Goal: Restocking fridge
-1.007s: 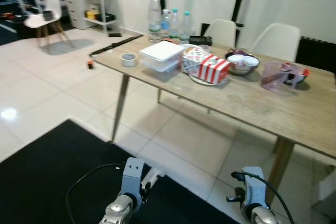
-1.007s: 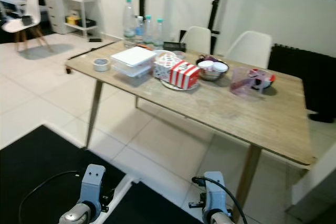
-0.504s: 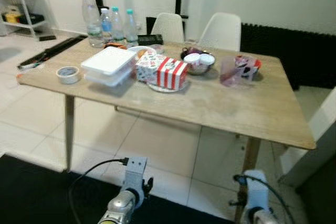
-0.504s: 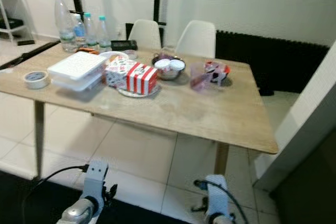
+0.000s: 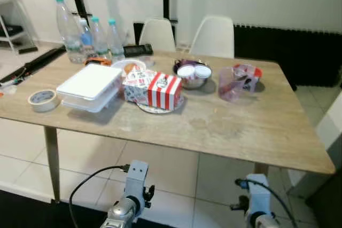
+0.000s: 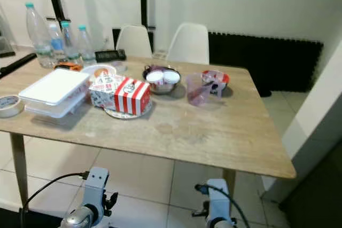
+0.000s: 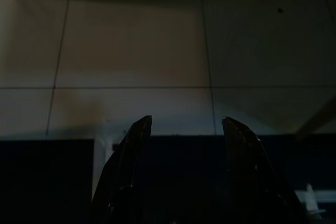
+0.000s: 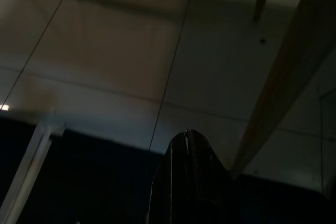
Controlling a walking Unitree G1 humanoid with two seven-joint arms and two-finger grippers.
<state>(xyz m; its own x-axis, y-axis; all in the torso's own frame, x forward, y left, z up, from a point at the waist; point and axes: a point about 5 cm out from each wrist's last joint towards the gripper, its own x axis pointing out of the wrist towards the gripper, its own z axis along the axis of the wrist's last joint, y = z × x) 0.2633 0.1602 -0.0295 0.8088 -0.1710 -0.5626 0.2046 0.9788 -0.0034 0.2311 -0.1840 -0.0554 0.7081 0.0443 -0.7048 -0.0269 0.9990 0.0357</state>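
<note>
- Red-and-white striped carton (image 5: 164, 90) near table middle, on a round plate (image 5: 158, 108); printing on the patterned box (image 5: 136, 85) touching it too small to read.
- No legible lettering on the bottles or tubs.
- Long wooden table (image 5: 251, 132), pale grain, matte, slim angled legs; floor (image 5: 165, 166) of large glossy cream tiles.
- White wall behind, black vertical poles against it, dark toothed-edge foam mat to the right; two white moulded chairs (image 5: 214, 36) at the far side.
- Four clear plastic water bottles (image 5: 68, 25), three with teal caps and one with a white cap, at far left corner, upright, close together.
- Flat white lidded containers (image 5: 88, 86), stacked, rectangular, left of the cartons; roll of tape (image 5: 43, 100) near the left edge.
- Shiny metal bowl (image 5: 191, 78) holding two white-lidded tubs (image 5: 194, 71), behind the striped carton.
- Clear pinkish plastic jug (image 5: 232, 83) right of bowl, red-rimmed object (image 5: 249, 74) just behind it.
- Small black device (image 5: 138, 50) at far edge by the bottles.
- Left gripper (image 7: 184, 129) hanging low over floor, fingers (image 7: 134, 145) spread apart, nothing between them.
- Right gripper (image 8: 188, 137) hanging low beside a table leg (image 8: 283, 77), fingers pressed together, empty.
</note>
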